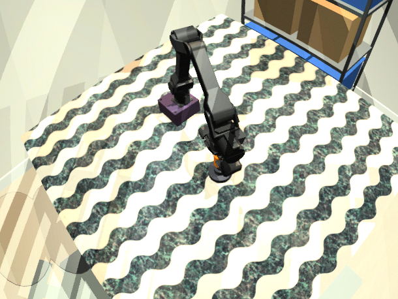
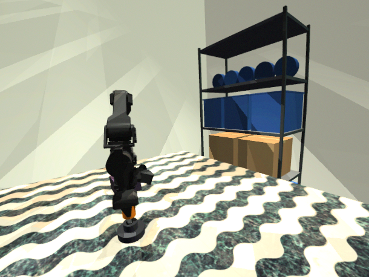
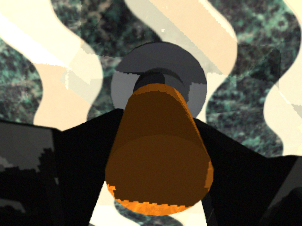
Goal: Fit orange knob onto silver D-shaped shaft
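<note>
The orange knob [image 1: 216,160] [image 2: 133,212] [image 3: 160,168] is held between the fingers of my gripper [image 1: 218,162] [image 2: 128,211] [image 3: 156,120], which is shut on it. The dark round pedestal [image 1: 219,178] [image 2: 130,237] [image 3: 137,59] stands on the table below, with a raised collar in its middle. A short piece of the shaft [image 2: 129,221] shows between the collar and the knob's lower end in the exterior view. The knob is close above the collar, not down on it. Its hole and flat side are hidden, and I cannot tell whether the shaft's tip is inside.
The arm's purple base block [image 1: 177,112] stands behind the pedestal on the wavy-striped table [image 1: 209,261] [image 2: 212,251]. A metal rack [image 2: 283,106] with blue bins, blue drums and cardboard boxes [image 1: 321,31] [image 2: 260,154] stands beyond the table's far edge.
</note>
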Controlling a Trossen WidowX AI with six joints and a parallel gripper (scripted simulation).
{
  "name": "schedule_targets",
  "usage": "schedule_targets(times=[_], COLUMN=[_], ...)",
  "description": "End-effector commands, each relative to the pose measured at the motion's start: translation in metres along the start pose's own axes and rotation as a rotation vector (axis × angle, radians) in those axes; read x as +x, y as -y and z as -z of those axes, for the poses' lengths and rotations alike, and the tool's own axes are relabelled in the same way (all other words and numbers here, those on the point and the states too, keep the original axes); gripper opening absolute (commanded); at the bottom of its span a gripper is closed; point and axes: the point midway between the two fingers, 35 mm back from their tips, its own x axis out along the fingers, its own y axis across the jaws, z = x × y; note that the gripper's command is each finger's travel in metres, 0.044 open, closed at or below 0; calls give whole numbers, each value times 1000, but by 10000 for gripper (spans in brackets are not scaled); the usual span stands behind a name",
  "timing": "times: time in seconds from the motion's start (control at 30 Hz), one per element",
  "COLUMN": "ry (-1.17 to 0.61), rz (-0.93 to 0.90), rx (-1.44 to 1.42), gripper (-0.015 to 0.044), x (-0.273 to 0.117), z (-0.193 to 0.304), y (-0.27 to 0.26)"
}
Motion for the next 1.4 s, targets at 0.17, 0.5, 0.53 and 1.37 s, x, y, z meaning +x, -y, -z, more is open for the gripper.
schedule_targets(times=[0.17, 0.5, 0.53, 1.37], ry=[-2, -2, -2, -3], rz=[8, 8, 8, 7], rx=[-13, -13, -13, -222], gripper=[0, 0, 0, 0], x=[1, 3, 3, -3], z=[1, 1, 1, 0], y=[6, 5, 4, 0])
